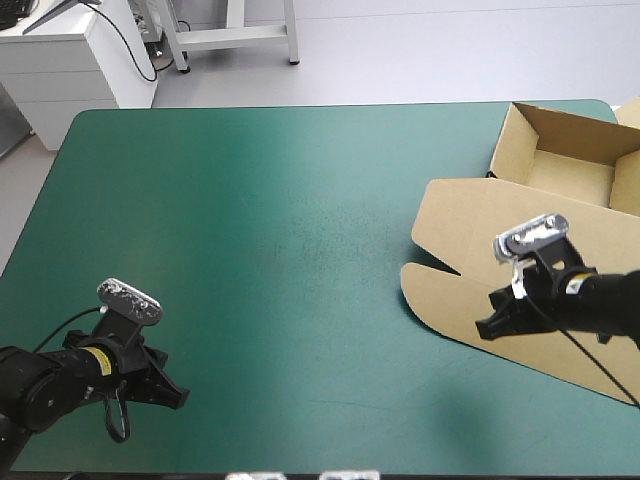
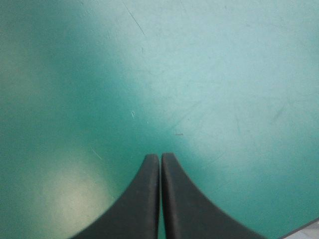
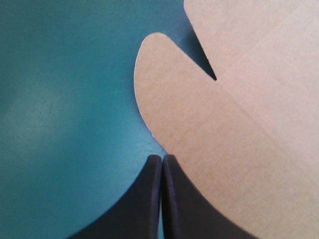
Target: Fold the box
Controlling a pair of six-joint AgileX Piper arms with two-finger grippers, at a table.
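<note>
Right gripper (image 1: 485, 328) has its black fingers pressed together into one point, clamped on nothing. In the right wrist view the tip (image 3: 161, 157) sits at the curved edge of a rounded flap of the box (image 3: 224, 124), one finger over brown board and the other over the teal-green cover (image 3: 60, 99); I cannot tell whether they touch the board.

The box (image 1: 500, 230) lies at the table's right side. Its long axis runs from the far right corner toward the near edge, slightly slanted. The tray end, with walls raised and open upward, is at the far right corner. The lid lies flat on the near side of the tray. Two rounded flaps, with a narrow notch between them, point left toward the middle of the table.

Left gripper (image 1: 180, 398) is well apart from the box, near the near left corner. Its fingers (image 2: 160, 155) are together too, over bare cover (image 2: 199, 74).
</note>
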